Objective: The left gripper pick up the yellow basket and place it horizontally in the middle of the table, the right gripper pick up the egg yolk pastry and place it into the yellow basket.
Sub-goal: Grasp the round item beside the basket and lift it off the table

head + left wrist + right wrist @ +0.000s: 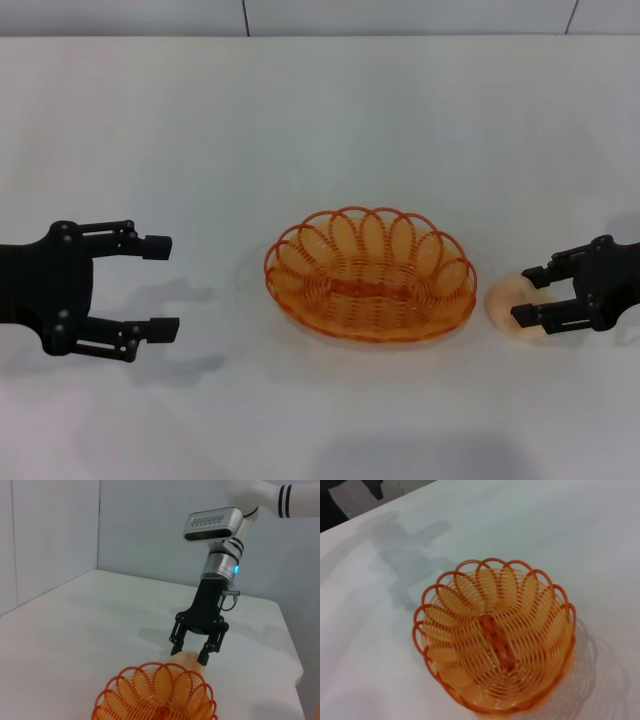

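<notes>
The yellow basket lies flat, long side across, in the middle of the white table; it also shows in the left wrist view and the right wrist view, and it is empty. My left gripper is open and empty, left of the basket and clear of it. The egg yolk pastry rests on the table just right of the basket. My right gripper straddles it, with its fingers open around its sides. The left wrist view shows this gripper over the pastry.
A grey wall runs behind the table's far edge. In the left wrist view the table's edge lies beyond the right arm. Bare tabletop surrounds the basket on all sides but the right.
</notes>
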